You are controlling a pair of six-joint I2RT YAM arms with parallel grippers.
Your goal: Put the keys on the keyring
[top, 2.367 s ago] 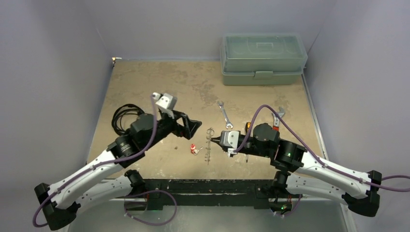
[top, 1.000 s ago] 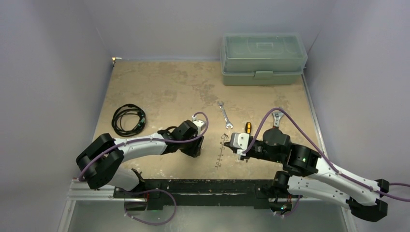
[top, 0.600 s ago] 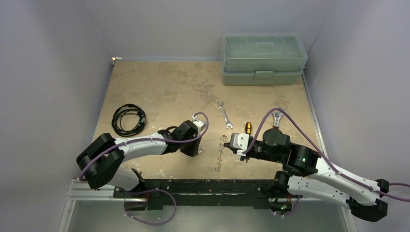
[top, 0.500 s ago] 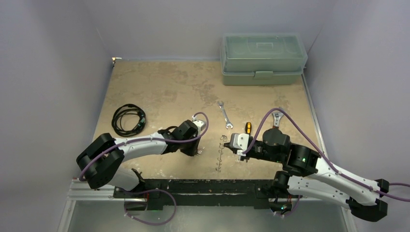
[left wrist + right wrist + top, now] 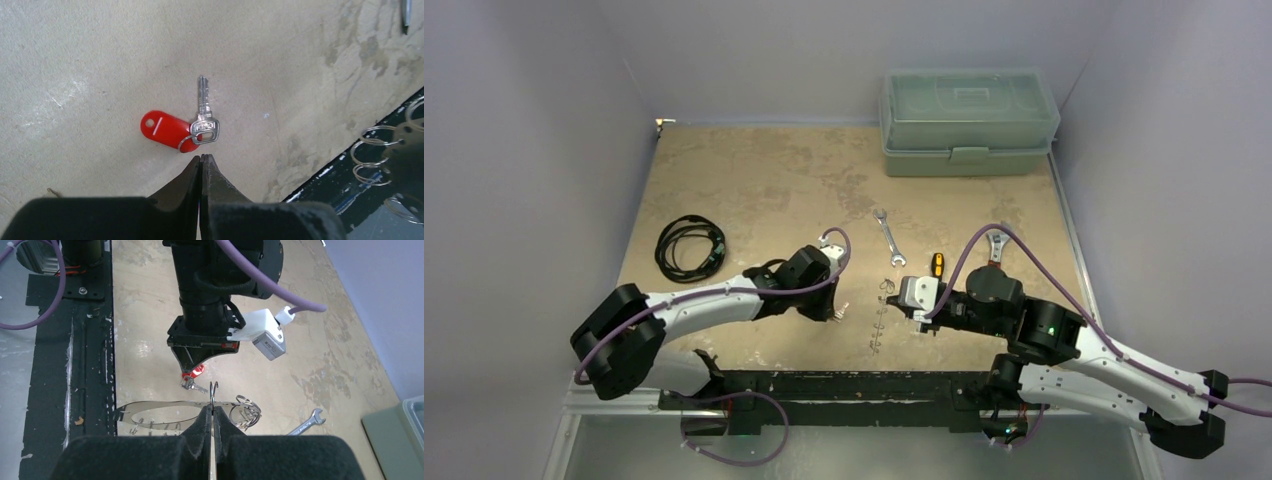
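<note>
A small silvery key (image 5: 202, 107) with a red plastic tag (image 5: 162, 130) lies flat on the tan table. My left gripper (image 5: 201, 157) is shut with nothing between its fingers, its tips just short of the key's little ring. In the right wrist view the same key (image 5: 192, 386) lies just beyond the keyring (image 5: 160, 403), a thin shiny oval loop fringed with small rings. My right gripper (image 5: 212, 410) is shut on a small wire ring standing up from the loop's edge. From above, the keyring (image 5: 881, 322) hangs between the two grippers near the front rail.
A silver wrench (image 5: 889, 238), an orange-and-black tool (image 5: 937, 264) and a second wrench (image 5: 997, 243) lie behind the right gripper. A coiled black cable (image 5: 689, 247) lies at the left. A green toolbox (image 5: 969, 120) stands at the back. The black front rail (image 5: 844, 385) runs below.
My left gripper has closed without taking hold of anything, and the key still lies on the table. The left arm came down a long way; the right arm and keyring moved a little to the right.
</note>
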